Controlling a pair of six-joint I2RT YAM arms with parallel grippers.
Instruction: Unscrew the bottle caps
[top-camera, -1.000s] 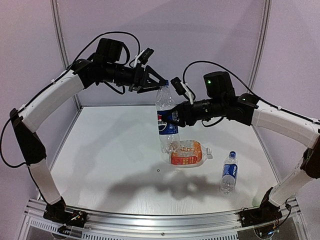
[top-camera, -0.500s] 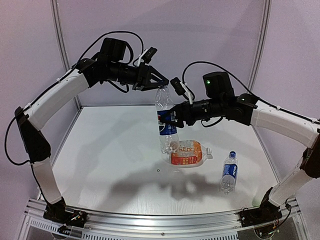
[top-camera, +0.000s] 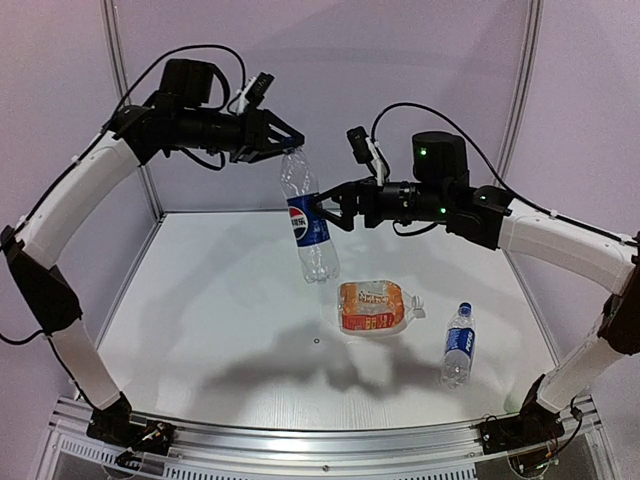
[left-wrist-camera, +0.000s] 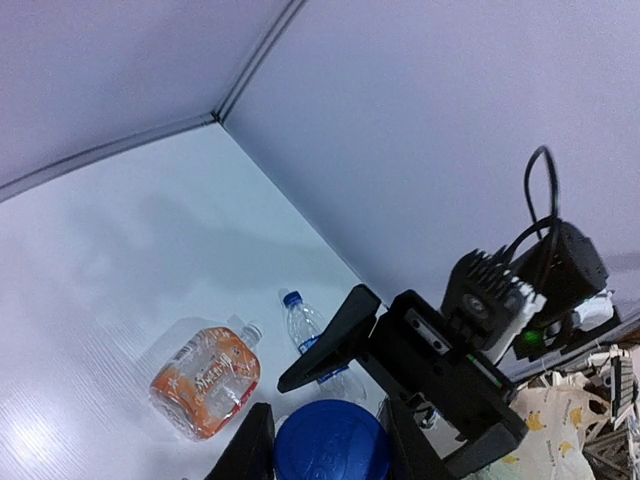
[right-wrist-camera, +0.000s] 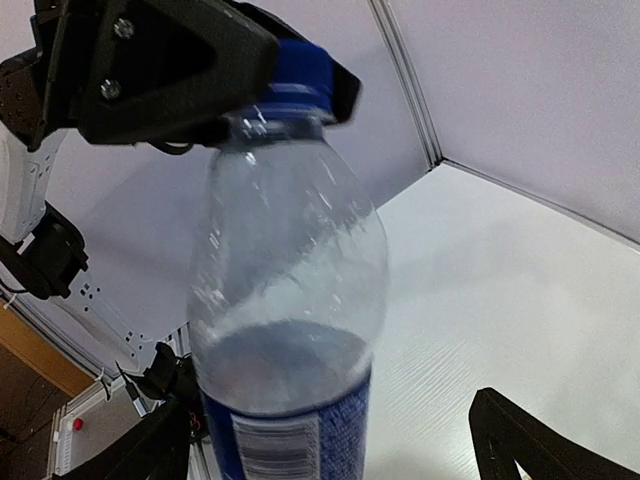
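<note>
A tall clear bottle (top-camera: 308, 225) with a blue label hangs tilted from its blue cap (left-wrist-camera: 331, 442). My left gripper (top-camera: 289, 141) is shut on that cap from above. My right gripper (top-camera: 328, 212) stands wide open at label height. Its fingers (right-wrist-camera: 512, 432) are on either side of the bottle's body (right-wrist-camera: 290, 300) without touching it. On the table lies a squat orange-labelled bottle (top-camera: 374, 306) with a whitish cap (left-wrist-camera: 249, 332). To its right lies a slim bottle (top-camera: 458, 345) with a blue cap (top-camera: 464, 308).
The white table (top-camera: 200, 300) is closed in by pale walls at the back and sides, with a metal rail (top-camera: 320, 440) along the near edge. Both arms reach high over the table's far half.
My right gripper has opened and let go of the tall bottle's body. My left gripper has shut on the cap and carried the bottle left, away from the orange-labelled one.
</note>
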